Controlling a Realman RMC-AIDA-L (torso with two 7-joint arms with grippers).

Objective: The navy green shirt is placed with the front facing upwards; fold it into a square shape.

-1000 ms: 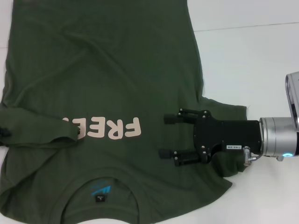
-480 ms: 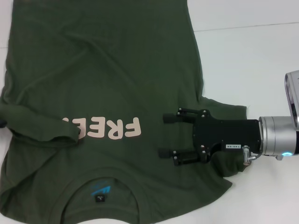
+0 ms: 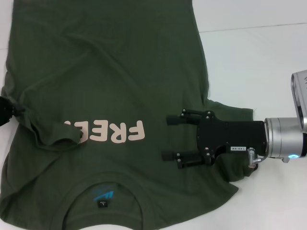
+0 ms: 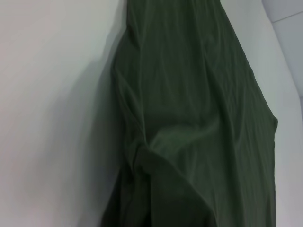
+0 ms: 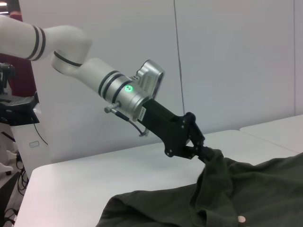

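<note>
The navy green shirt (image 3: 110, 72) lies front up on the white table, with its pink "FREE" lettering (image 3: 108, 132) and blue neck label (image 3: 102, 196) near me. My left gripper (image 3: 5, 111) sits at the shirt's left edge, shut on the left sleeve cloth. The right wrist view shows it (image 5: 201, 151) pinching a raised peak of fabric (image 5: 213, 184). The folded sleeve (image 3: 53, 136) covers the lettering's last letter. My right gripper (image 3: 167, 137) is open and empty, hovering over the shirt beside the right sleeve (image 3: 230, 115). The left wrist view shows draped shirt cloth (image 4: 189, 118) and bare white table.
The white table (image 3: 259, 62) shows bare to the right of the shirt, with a seam line across it. A white wall (image 5: 227, 61) stands behind the table in the right wrist view.
My left gripper has moved away from me along the shirt's left edge, dragging the sleeve cloth with it and bunching the fold. My right gripper has barely shifted.
</note>
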